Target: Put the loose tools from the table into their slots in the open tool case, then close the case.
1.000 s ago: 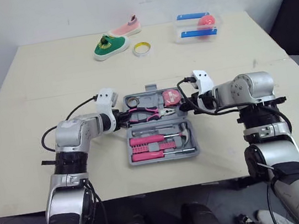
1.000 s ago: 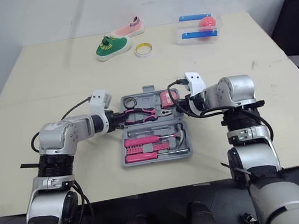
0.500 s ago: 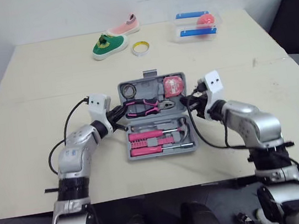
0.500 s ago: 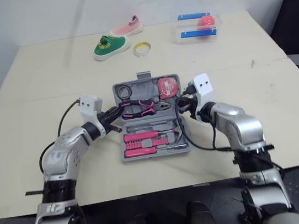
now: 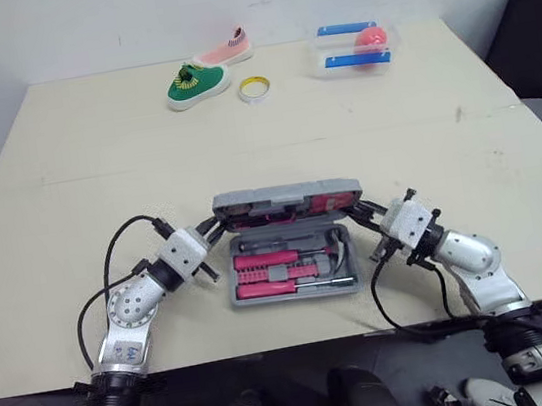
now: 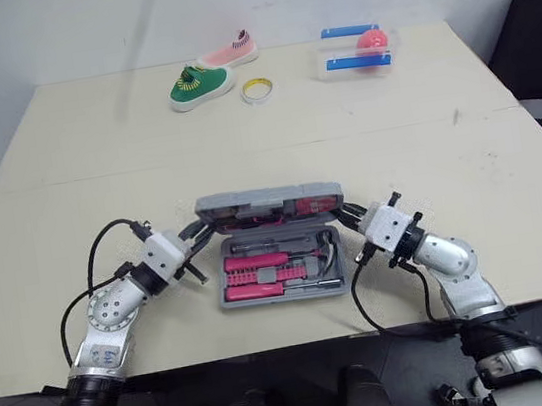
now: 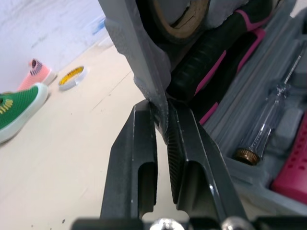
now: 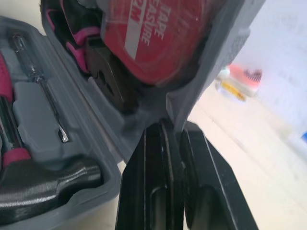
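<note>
**A:** What's different from a second ago?

**B:** The lid point(image 5: 286, 195) of the tool case point(image 5: 294, 294) lay flat open then. Now it stands about upright over the base, low in the centre of the frame. So closing is half done.

**A:** Any tools loose?

**B:** I see none. The tape measure point(image 8: 153, 33) and pliers point(image 7: 201, 67) ride in the lid, and the hammer point(image 8: 43, 182) and screwdriver point(image 7: 268, 120) sit in the base.

**A:** And the jaws?

**B:** The left gripper point(image 5: 211, 235) has its jaws clenched on the lid's left edge. The right gripper point(image 5: 358, 215) has its jaws clenched on the right edge.

**A:** Room to finish?

**B:** Plenty. Bare worktop point(image 5: 94, 167) lies either side. The green shoe point(image 5: 197, 82), tape roll point(image 5: 256, 87) and clear box point(image 5: 352, 47) sit well apart, along the top of the frame. The base is near the worktop's front edge. I'd watch that the fingers don't get trapped between lid and base rim as it drops.
</note>
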Controlling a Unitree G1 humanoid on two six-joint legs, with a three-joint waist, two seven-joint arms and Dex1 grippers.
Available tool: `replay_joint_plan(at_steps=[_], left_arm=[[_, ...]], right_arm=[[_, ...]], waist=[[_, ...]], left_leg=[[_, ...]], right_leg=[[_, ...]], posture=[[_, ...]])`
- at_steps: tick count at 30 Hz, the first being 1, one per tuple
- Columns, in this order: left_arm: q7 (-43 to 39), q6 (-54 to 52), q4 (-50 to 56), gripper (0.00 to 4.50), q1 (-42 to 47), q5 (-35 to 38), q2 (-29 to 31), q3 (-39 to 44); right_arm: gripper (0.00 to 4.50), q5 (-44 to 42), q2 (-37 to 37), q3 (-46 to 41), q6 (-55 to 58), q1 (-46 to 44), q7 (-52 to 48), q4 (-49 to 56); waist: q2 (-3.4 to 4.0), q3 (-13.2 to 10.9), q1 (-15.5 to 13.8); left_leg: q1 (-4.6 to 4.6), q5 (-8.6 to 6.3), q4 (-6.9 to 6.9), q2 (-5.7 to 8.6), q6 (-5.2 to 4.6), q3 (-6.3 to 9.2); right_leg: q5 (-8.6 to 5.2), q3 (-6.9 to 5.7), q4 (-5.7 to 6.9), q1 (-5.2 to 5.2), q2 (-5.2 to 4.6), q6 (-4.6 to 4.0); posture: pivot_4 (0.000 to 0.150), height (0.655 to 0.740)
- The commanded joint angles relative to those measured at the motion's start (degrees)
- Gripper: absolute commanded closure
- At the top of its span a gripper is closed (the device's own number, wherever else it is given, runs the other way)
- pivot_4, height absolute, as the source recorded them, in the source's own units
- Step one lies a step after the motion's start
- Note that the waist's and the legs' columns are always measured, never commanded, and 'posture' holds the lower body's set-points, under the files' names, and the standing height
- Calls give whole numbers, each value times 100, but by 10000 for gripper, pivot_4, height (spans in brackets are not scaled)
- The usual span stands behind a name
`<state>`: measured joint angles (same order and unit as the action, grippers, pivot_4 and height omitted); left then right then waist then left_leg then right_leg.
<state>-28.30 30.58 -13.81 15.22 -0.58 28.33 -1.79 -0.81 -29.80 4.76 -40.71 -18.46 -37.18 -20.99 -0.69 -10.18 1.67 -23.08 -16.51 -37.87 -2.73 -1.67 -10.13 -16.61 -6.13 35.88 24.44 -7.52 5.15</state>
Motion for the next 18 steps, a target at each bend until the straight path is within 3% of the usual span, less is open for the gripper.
replay_joint_plan(at_steps=[1,8,9,14,17,18], left_arm=[[61,320,-322,41107,-242,-2,320,376],[-476,66,-47,11198,-994,584,898,746],[-732,-286,105,10758,-1323,983,1077,971],[-1286,-1329,478,10758,-2154,2100,1584,1929],[-1489,-2135,888,10758,-2119,2667,1756,2231],[-1475,-2371,1030,16264,-2035,2770,1749,2247]], right_arm=[[41231,125,-392,-166,-526,293,-74,-305],[8478,526,-910,-439,-988,617,306,-324],[4361,437,-1076,-550,-918,722,288,-352],[4361,-369,-1538,-813,-381,1184,-154,-54],[4361,-1734,-1741,-781,827,1673,-1083,941],[9467,-2132,-1772,-775,1212,1821,-1340,1280]], waist=[[0,0,3],[1,-1,30],[1,-1,36],[0,-1,26],[4,-5,-28],[7,-7,-35]], left_leg=[[1,0,0,0,0,0],[16,-10,-6,-8,-2,2],[16,-12,-6,-10,1,2],[20,-17,-4,-16,6,3],[32,-22,-4,-18,5,21],[37,-34,-4,-17,6,37]], right_leg=[[0,0,0,0,-1,0],[-1,1,3,-15,-8,-1],[-1,2,4,-14,-7,-2],[-9,1,2,-15,-9,-16],[-10,0,3,-32,-10,-17],[-13,2,0,-48,-16,-22]], posture=[[1500,7400],[1500,7400],[1500,7400],[1500,7400],[1500,7400],[1500,7400]])
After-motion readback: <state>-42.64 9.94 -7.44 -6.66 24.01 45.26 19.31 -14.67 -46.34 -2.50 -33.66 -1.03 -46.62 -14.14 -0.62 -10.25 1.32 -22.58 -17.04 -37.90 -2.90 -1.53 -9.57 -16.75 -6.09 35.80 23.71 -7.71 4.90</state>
